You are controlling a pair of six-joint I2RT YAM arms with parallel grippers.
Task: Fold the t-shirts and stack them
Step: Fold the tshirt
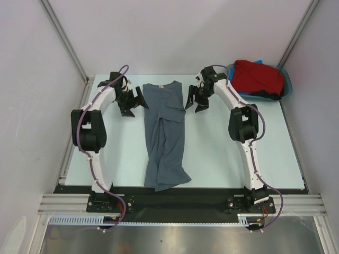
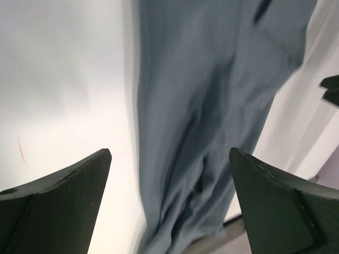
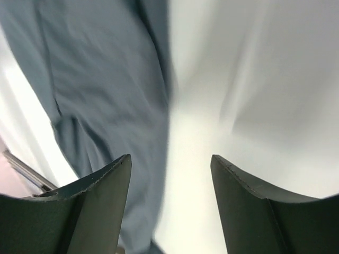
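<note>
- Grey t-shirt: lies at the middle of the pale table, folded into a narrow strip. Its long axis runs far to near, with the collar at the far end and the hem at the near edge.
- Cloth: soft, matte, creased lengthwise, rumpled toward the hem.
- Red t-shirt: bunched in the teal plastic tub, far right corner.
- Left gripper: jaws spread wide, empty, just left of the collar end.
- Right gripper: jaws parted, empty, just right of it.

Plain white walls enclose a pale table edged by aluminium rails.
</note>
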